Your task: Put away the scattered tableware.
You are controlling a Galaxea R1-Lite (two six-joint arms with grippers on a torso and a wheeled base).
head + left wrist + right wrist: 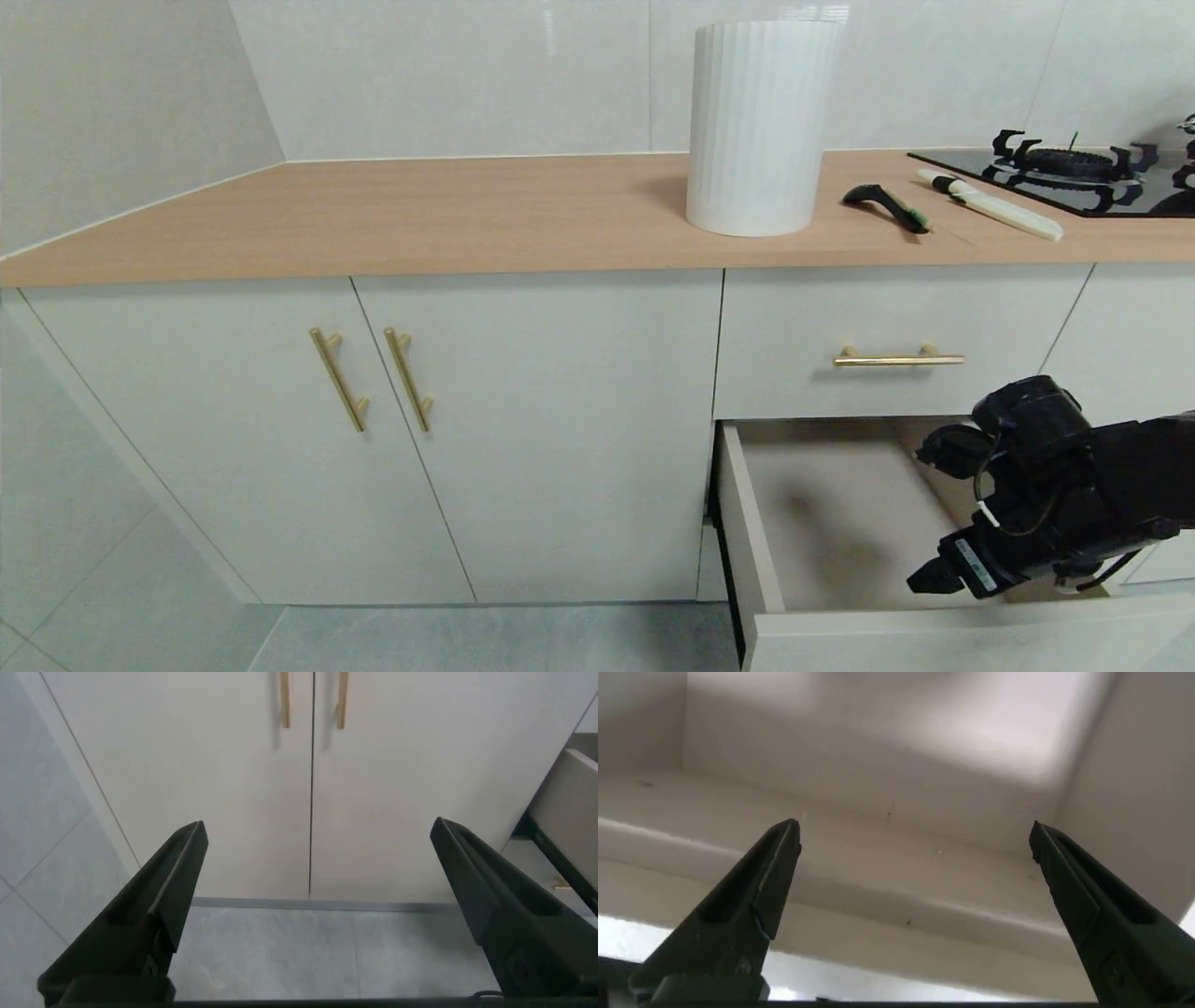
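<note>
Right gripper (913,835) has its jaws wide with nothing between them. Just past the jaws is the pale floor of the open drawer (878,793).

Left gripper (318,840) has its jaws wide too and holds nothing. Ahead of them stand two shut cupboard doors (308,775).

From the head, the right jaws hang over the drawer. The knife (994,207) and the black-handled tool (887,205) lie on the counter (467,215), high above those jaws and well apart from them. I think the drawer is still being pulled further open and that goes on next. After that the arm must rise and close on one handle.
</note>
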